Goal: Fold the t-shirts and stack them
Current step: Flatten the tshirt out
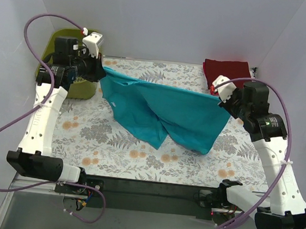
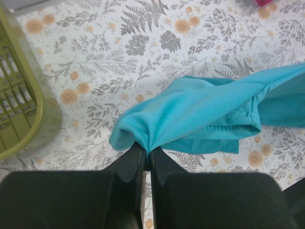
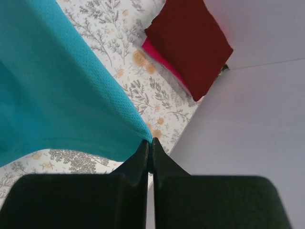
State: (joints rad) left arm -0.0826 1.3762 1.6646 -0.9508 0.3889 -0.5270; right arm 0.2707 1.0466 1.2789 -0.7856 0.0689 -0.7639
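The left gripper (image 2: 147, 157) is clenched on a bunched corner of the teal t-shirt (image 1: 164, 113) and the right gripper (image 3: 148, 145) on a taut edge, so the thin mesh knit stretches between them and sags onto the floral tablecloth (image 2: 143, 43) below. This looks like the spreading step, and the next move probably calls for laying it flat and smooth. Beyond the right gripper, a dark red t-shirt (image 3: 190, 45) lies folded square on a pink t-shirt (image 3: 162, 61).

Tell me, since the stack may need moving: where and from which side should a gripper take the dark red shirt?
Probably its near edge, coming from the front: the dark red shirt lies folded flat in the far right corner, walls behind and beside it.
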